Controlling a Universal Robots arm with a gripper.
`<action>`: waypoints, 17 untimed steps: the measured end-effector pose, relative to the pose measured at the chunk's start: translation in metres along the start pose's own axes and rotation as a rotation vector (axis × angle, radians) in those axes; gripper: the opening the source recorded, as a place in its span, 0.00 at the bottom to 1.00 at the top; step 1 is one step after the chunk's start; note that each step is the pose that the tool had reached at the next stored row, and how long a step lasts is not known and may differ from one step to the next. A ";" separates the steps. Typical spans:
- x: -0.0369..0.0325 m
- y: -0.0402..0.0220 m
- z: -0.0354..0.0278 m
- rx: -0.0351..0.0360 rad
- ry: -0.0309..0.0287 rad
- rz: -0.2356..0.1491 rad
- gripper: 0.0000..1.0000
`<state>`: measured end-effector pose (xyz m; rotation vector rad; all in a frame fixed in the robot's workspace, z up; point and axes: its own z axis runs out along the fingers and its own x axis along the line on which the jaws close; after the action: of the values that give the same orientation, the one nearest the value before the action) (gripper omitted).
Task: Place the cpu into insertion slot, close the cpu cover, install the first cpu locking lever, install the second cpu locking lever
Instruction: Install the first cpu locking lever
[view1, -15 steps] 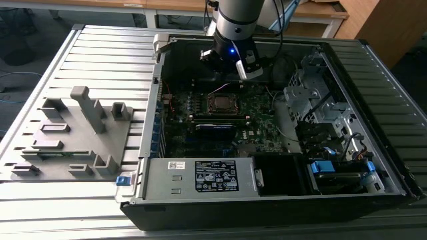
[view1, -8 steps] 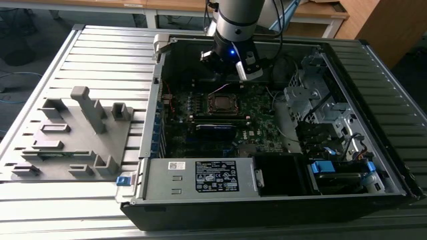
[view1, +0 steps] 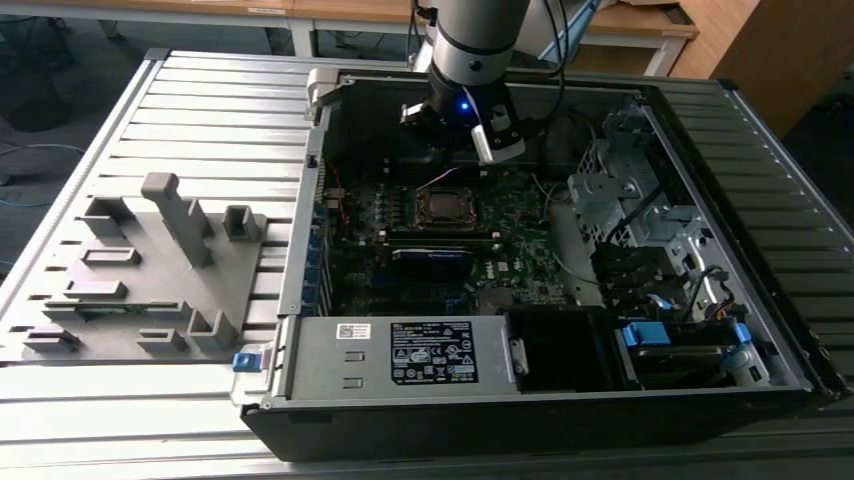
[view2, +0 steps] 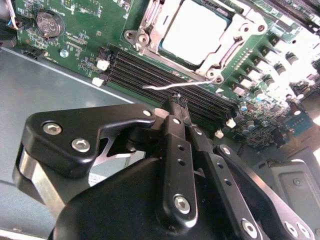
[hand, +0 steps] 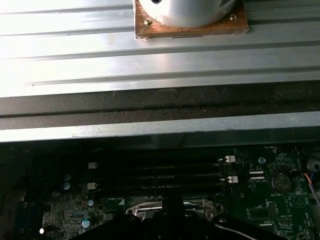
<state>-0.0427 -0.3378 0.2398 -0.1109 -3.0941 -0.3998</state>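
An open computer case (view1: 534, 400) lies flat on a slatted metal worktop (view1: 200, 110), with a robot arm (view1: 467, 50) reaching down into it. All places below are given from the insertion slot (view1: 419, 206), which sits near the middle of the green board.

The cpu (view2: 192, 32) lies in the insertion slot, its dull silver top facing up. The cpu cover (view2: 149, 22), a silvery frame, looks to be folded down around the chip, so the chip shows through its window.

In the second wrist view, a thin wire locking lever (view2: 170, 86) lies at the side of the insertion slot that faces the arm. One end of the lever meets a corner of the slot. The other end hangs free over the long black memory slots (view2: 150, 70), which lie just beside the insertion slot. Its long axis runs at an angle across those memory slots, and it appears unlatched.

The black fingers (view2: 173, 117) are pressed together with nothing visibly between them. Their tips point toward the insertion slot and end just short of the lever, near its middle. The lever lies crosswise to the fingers, between them and the slot. I cannot tell whether the tips touch the wire.
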 end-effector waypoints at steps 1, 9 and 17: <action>0.0000 0.0000 0.0000 0.0000 0.0000 0.000 0.11; -0.0001 -0.0007 0.0027 0.0005 0.0001 0.000 0.11; -0.0001 -0.0011 0.0041 0.0015 -0.0001 0.000 0.11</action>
<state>-0.0427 -0.3378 0.2356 -0.1109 -3.0944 -0.3975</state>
